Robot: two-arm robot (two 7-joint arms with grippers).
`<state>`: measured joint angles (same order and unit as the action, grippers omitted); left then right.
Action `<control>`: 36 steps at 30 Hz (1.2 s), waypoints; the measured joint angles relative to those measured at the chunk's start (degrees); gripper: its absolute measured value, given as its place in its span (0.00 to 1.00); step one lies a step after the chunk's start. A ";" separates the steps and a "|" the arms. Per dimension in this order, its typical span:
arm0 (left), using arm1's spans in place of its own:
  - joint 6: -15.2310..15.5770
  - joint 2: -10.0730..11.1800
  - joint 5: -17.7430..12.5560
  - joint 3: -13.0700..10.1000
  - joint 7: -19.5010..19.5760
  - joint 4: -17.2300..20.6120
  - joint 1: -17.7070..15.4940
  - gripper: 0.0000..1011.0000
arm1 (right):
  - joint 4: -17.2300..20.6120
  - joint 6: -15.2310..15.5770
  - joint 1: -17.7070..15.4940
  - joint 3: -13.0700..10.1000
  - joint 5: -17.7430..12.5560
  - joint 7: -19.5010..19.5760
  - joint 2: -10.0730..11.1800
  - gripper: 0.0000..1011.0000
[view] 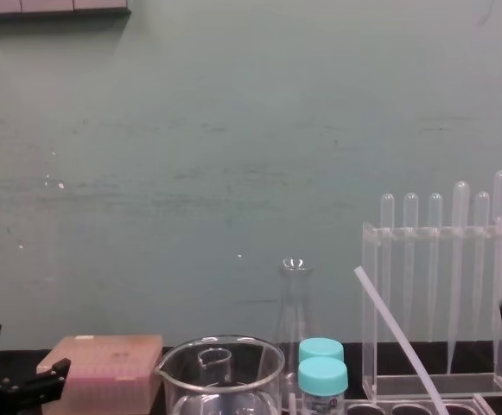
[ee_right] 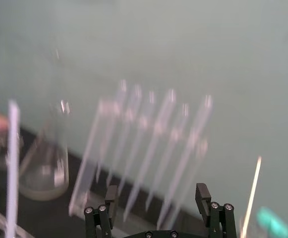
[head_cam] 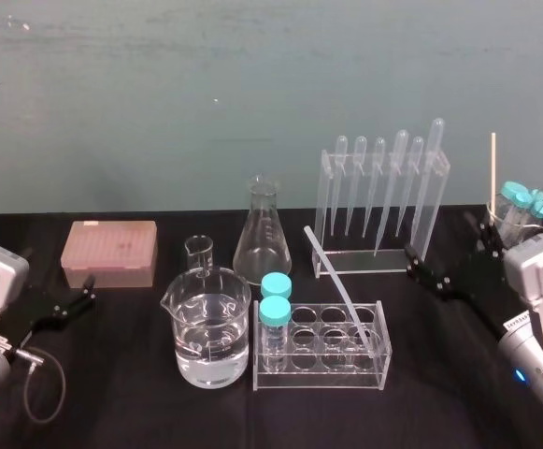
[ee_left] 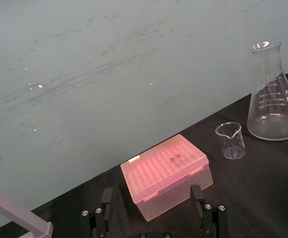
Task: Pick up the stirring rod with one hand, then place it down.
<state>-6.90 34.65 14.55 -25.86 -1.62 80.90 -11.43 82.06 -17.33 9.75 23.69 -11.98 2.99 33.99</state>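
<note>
The stirring rod (head_cam: pixel 336 278) is a thin whitish stick leaning in a back well of the clear tube rack (head_cam: pixel 322 372), its top tilted left toward the flask. It also appears as the stirring rod (view: pixel 397 337) in the chest view and, blurred, as the stirring rod (ee_right: pixel 12 163) in the right wrist view. My right gripper (head_cam: pixel 438 236) hovers to the right of the rod, in front of the pipette rack, open and holding nothing; the right wrist view shows the right gripper (ee_right: pixel 156 193) with its fingers spread. My left gripper (head_cam: pixel 79 299) rests at the far left by the pink box, open, and is also seen as the left gripper (ee_left: pixel 151 198).
A beaker of water (head_cam: pixel 210 337), a small beaker (head_cam: pixel 199 251) and a conical flask (head_cam: pixel 262 234) stand left of the rack. Two blue-capped tubes (head_cam: pixel 274 304) sit in the rack. The pipette rack (head_cam: pixel 383 201) is behind, the pink tip box (head_cam: pixel 110 253) at left, and a jar of tubes (head_cam: pixel 523 210) at far right.
</note>
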 joint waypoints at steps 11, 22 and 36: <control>0.00 0.00 0.00 0.00 0.00 0.00 0.00 0.99 | 2.41 -12.93 1.71 0.84 2.89 -4.32 -1.89 0.99; 0.00 0.00 0.00 0.00 0.00 0.00 0.00 0.99 | -3.25 -9.75 7.12 4.25 -7.52 -18.91 -4.89 0.99; 0.00 0.00 0.00 0.00 0.00 0.00 0.00 0.99 | -9.80 2.13 11.60 6.21 -12.56 -29.10 -7.31 0.99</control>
<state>-6.91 34.65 14.55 -25.86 -1.62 80.90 -11.43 72.26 -15.19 21.35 29.90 -24.54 -26.11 26.68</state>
